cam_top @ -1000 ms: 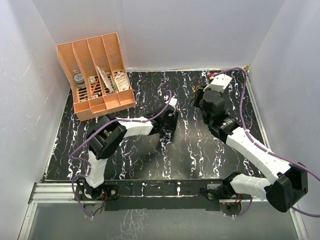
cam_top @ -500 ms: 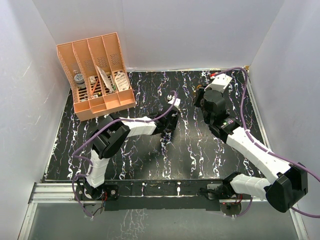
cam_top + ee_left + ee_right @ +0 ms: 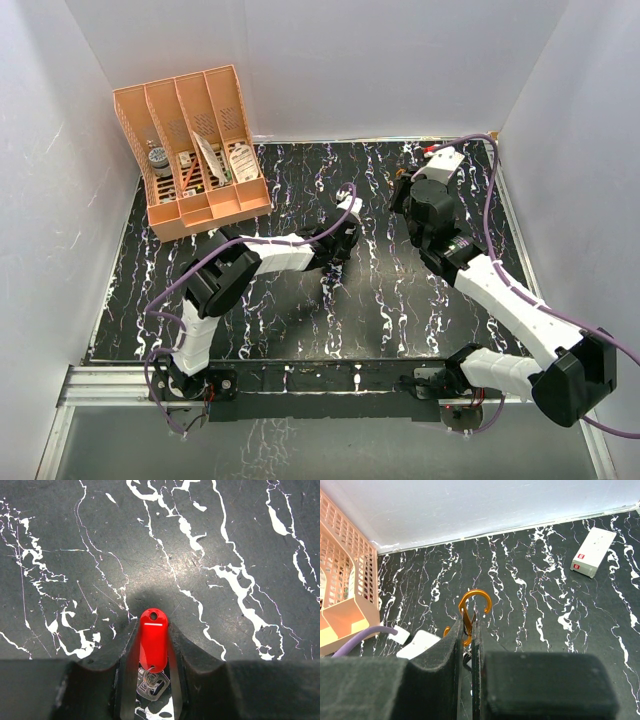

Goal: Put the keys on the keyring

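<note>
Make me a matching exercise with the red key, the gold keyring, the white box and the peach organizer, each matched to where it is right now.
1. red-headed key
2. keyring
3. white box
4. peach organizer

A. far left corner of the table
B. pinched in the right end effector
C. lying free on the table
D. between the fingers of the left end effector

Pairs: 1-D, 2-B, 3-C, 4-A

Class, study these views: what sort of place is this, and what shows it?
Probably a robot test cell: plain white walls box in a black marbled table, and a left arm and right arm are bolted to a rail at its near edge.
</note>
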Tool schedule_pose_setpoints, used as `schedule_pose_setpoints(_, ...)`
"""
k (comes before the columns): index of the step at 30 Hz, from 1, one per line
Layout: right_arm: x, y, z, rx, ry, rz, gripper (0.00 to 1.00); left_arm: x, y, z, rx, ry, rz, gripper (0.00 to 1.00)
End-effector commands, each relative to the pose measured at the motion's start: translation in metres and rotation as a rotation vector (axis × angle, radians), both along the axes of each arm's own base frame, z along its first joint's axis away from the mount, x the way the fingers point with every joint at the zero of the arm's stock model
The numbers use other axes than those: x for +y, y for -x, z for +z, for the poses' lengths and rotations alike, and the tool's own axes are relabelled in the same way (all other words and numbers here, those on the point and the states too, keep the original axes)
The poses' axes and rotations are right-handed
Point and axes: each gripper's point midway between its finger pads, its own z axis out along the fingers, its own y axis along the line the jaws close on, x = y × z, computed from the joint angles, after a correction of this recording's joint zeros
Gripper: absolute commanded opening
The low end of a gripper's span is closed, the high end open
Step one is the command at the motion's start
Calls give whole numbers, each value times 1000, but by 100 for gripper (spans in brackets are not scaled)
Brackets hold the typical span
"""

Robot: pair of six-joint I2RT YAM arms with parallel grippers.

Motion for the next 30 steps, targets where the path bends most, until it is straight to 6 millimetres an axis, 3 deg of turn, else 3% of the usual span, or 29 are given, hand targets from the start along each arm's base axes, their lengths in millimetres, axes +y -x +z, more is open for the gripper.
schedule_pose_setpoints(1,-3,2,32,-76,-42,-1,0,11,6,3,9,-43,5,9)
schedule_pose_setpoints(6,-5,4,33,-77,-43,-4,0,12,8,14,-7,-21,9,0)
schedule_pose_setpoints(19,-8,7,36,-85,-46,-6,0,18,8,62,-74,31,20,0)
schedule_pose_setpoints(30,-7,8,37,-86,-47,-3,0,22,8,64,-77,18,23,0)
